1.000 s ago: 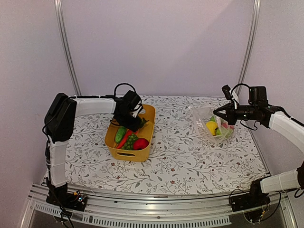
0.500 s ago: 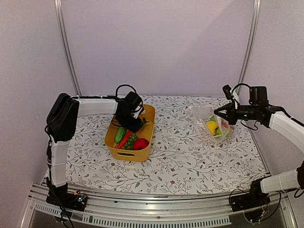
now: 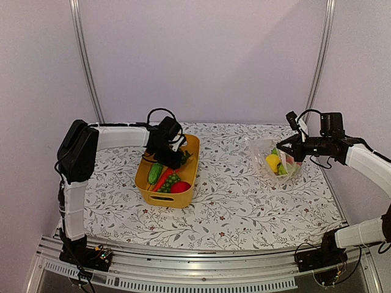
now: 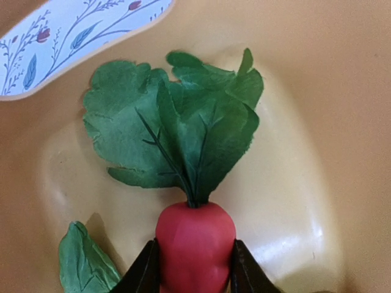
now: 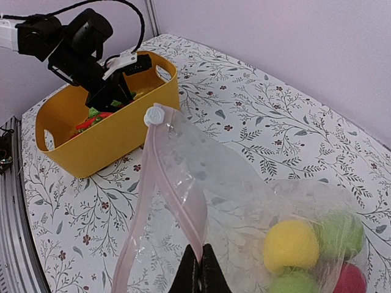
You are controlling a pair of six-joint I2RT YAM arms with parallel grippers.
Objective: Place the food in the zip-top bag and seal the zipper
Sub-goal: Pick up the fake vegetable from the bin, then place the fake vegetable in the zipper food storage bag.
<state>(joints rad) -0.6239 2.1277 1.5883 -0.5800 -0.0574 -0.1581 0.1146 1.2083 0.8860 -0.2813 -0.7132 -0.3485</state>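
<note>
My left gripper [image 4: 194,268] is down in the yellow tub [image 3: 191,146] and shut on a red toy radish [image 4: 195,244] with green leaves [image 4: 183,128]. More food lies in the tub: a cucumber [image 3: 154,171], a green cluster [image 3: 169,181] and a red piece [image 3: 181,187]. My right gripper [image 5: 200,274] is shut on the pale pink zipper [image 5: 177,201] of the clear zip-top bag [image 3: 269,160], holding its mouth up. Yellow [image 5: 291,244], green [image 5: 339,232] and red [image 5: 351,281] pieces sit inside the bag.
The floral-patterned table [image 3: 232,201] spreads between tub and bag. The white zipper slider [image 5: 153,115] sits at the far end of the pink strip. Metal frame posts [image 3: 85,61] stand at the back corners. The rail [image 3: 195,268] runs along the near edge.
My right gripper and the bag mouth have shifted slightly. The left gripper has stayed in the tub's far end with little movement.
</note>
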